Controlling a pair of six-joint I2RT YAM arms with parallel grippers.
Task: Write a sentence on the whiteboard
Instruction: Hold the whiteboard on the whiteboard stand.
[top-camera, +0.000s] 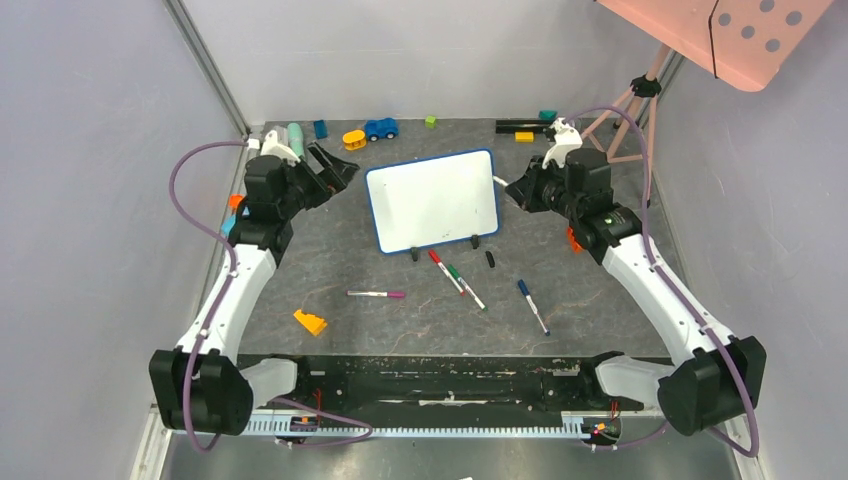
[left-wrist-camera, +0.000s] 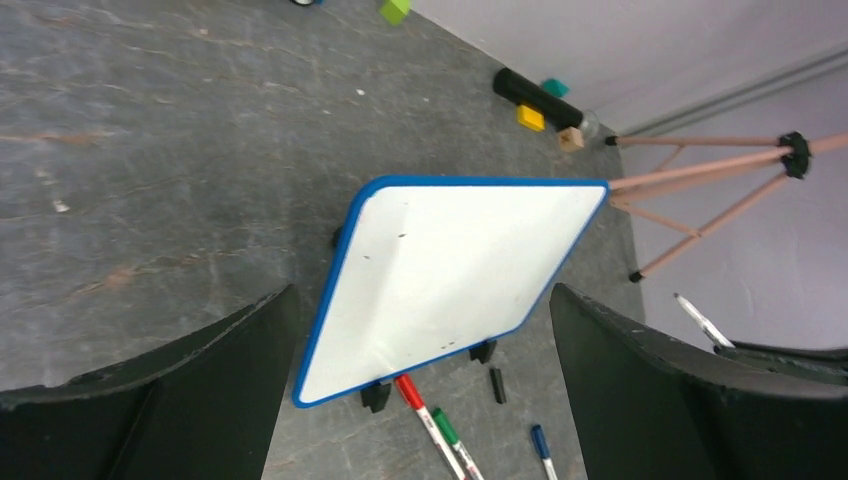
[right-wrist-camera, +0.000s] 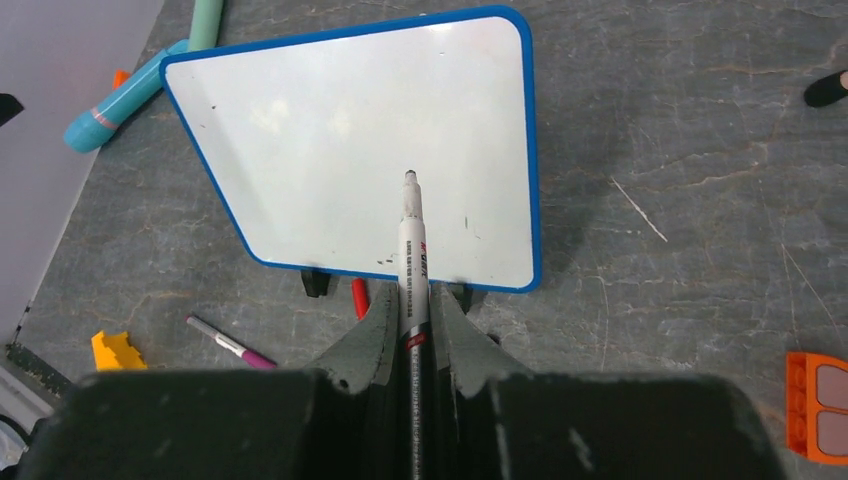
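Right wrist view, entry one: right hand (right-wrist-camera: 412, 300), fingers pinched tight on a white-barrelled marker (right-wrist-camera: 412, 240), uncapped tip pointing forward.

Directly ahead of that tip: the whiteboard (right-wrist-camera: 300, 120), blue-framed, propped on its feet. Its face is blank but for a few specks, with no words on it. Whether the tip meets the face cannot be told.

Just under the hand, at the board's foot: red marker (right-wrist-camera: 359, 297). To the hand's left: pink-tipped marker (right-wrist-camera: 228, 342), yellow block (right-wrist-camera: 118, 350). To its right: orange brick (right-wrist-camera: 820, 405). All lie on the bench (right-wrist-camera: 680, 200).

Left hand (left-wrist-camera: 422, 295): fingers spread wide, holding nothing, board ahead of them.

Handling note: the step appears to be bringing the tip to the face. Begin near the top edge and press lightly, since a propped board may tip or slide back. The free hand could steady the frame.
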